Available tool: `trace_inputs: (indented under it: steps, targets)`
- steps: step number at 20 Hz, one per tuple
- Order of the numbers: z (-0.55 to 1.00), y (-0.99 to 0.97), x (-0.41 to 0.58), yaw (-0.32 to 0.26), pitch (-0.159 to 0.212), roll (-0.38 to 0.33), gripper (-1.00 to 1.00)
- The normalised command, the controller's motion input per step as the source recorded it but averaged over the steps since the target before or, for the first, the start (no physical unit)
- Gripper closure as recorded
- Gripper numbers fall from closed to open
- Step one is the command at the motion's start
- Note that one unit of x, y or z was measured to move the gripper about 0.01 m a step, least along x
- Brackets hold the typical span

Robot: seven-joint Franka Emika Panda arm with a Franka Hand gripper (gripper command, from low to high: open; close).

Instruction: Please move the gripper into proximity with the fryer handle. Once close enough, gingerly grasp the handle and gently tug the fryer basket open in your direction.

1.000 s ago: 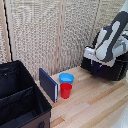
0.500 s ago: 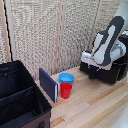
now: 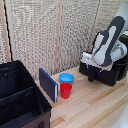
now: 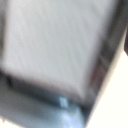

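Nearest the camera in the exterior view, the large black fabric bin with compartments (image 3: 20, 97) is sitting at that view's lower left on the light wooden table (image 3: 95, 107). Just past it, the flat blue-grey panel (image 3: 48, 84) is standing upright on edge, with the red plastic cup (image 3: 66, 90) right beside it and the round blue bowl (image 3: 66, 78) just behind the cup. Further back on the exterior view's right, the bulky white robot arm (image 3: 107, 45) is arching over and reaching down, wrist folded low, putting the white boxy gripper (image 3: 90, 66) right at the front of the boxy matte-black air fryer (image 3: 112, 72). The short black fryer handle (image 3: 91, 76) is jutting from the black fryer basket (image 3: 102, 75) directly under the gripper, close or touching; can't tell which at this resolution. The fingers are apart, not closed on anything. Versus the frame one second back, the arm is sitting lower, so the gripper is now down at handle level; cup, bowl, panel and bin are unchanged. Behind everything, the pale woven screen wall (image 3: 50, 35) is filling the background. The wrist view is too blurred to use: only a pale grey surface with dark edges.
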Motion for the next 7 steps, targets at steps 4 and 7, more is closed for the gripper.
trace_inputs:
  steps: [4,7]
  targets:
    - [0.47,0.12,-0.176,-0.071,0.114,0.203,-1.00]
    - [0.26,0.11,-0.023,-0.068,0.163,0.230,-1.00]
